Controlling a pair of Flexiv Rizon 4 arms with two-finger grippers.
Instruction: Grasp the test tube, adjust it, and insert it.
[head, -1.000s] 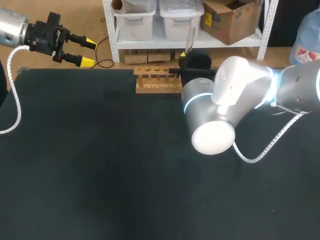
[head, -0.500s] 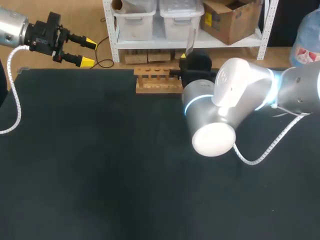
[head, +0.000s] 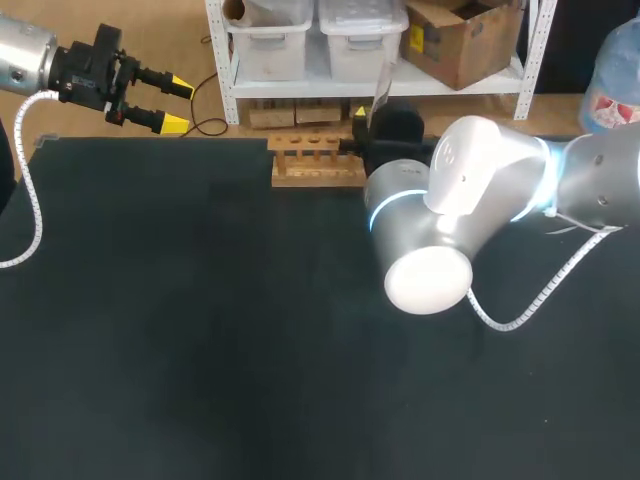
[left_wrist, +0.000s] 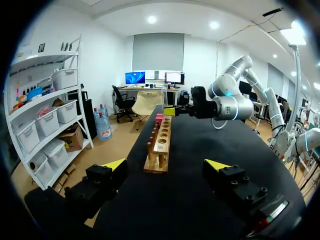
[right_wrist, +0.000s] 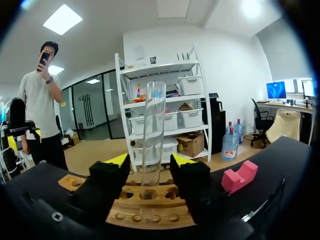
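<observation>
Head view: at the far left, the left gripper is held level above the table's back left corner, its two yellow-tipped fingers spread apart with nothing between them. The black table takes up most of the scene. At the middle of its back edge a wooden rack is set lengthwise along the edge, a row of round holes showing in its top bar. Just to the right of the rack's right end, the right gripper is seen, largely hidden behind its own arm, with only one yellow tip visible. A clear test tube stands upright, loose between its parted fingers, and rises above them. Further right, the right arm comes in from the right side, its large silver joint lying over the table in front of the rack.

In the left wrist view, the rack is seen end-on, well ahead of the open fingers. A pink block lies beyond its far end, and the right gripper is poised close to that end.

In the right wrist view, the test tube is loose between the parted fingers and stands upright, its open mouth uppermost. Its lower end is in a hole of the rack, which lies directly under the gripper. The pink block lies on the table beside the rack.
</observation>
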